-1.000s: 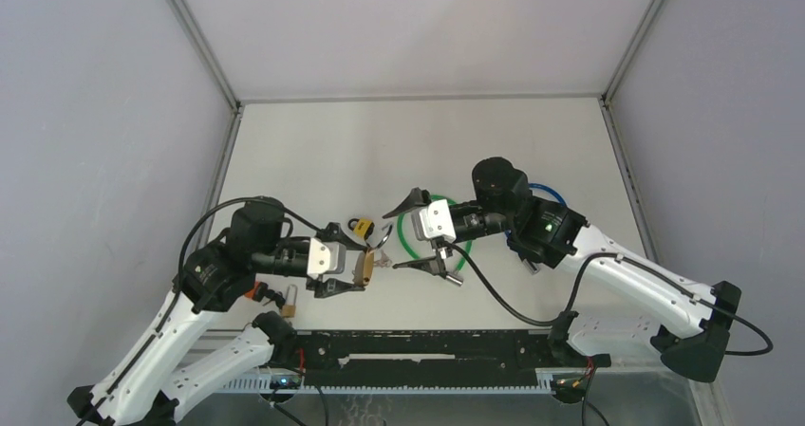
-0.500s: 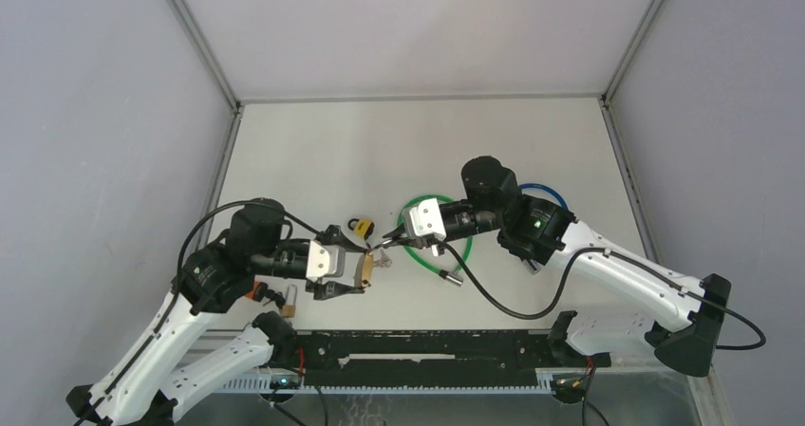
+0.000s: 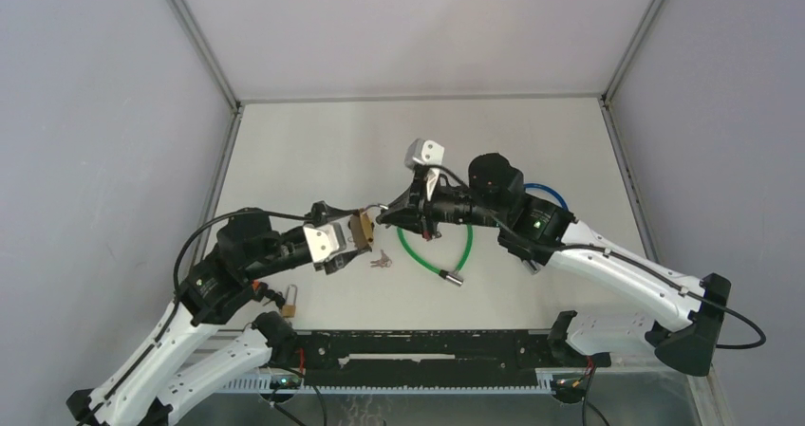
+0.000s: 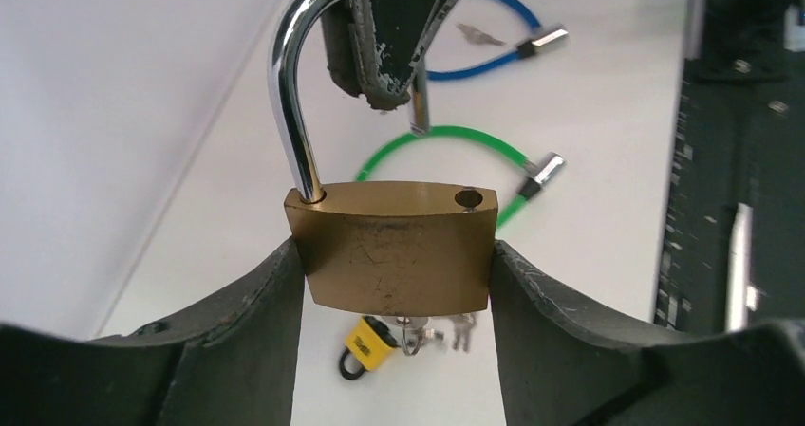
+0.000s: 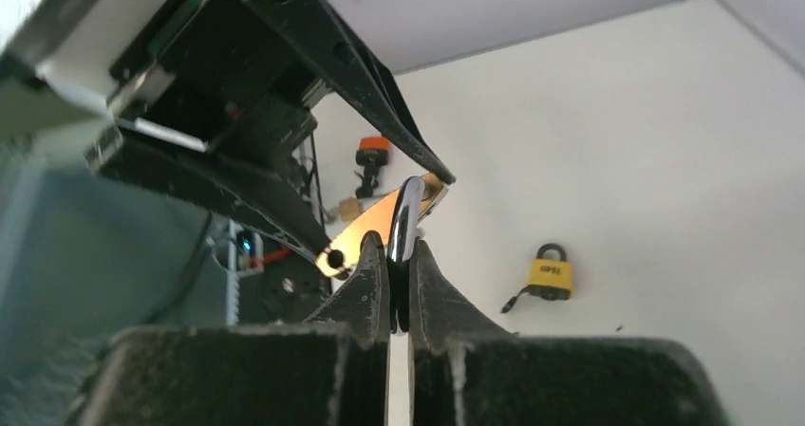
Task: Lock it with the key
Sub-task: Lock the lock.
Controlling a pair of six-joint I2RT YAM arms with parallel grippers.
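The left pincer (image 3: 349, 246) gripped the brass padlock (image 4: 392, 246) by its two side edges, its jaws standing partly apart around the body. This held the lock upright and clear of the tabletop (image 3: 313, 151). The shackle (image 4: 292, 113) stood raised with one leg seated and the other hole bare, so the lock was open. The right pincer (image 5: 398, 248) was pinched tight on the top of the shackle, just above the left pincer, probably to steady it or press it home. The keys (image 3: 381, 260) lay on the tabletop below both pincers, near a small yellow padlock (image 5: 551, 272). Neither pincer held them.
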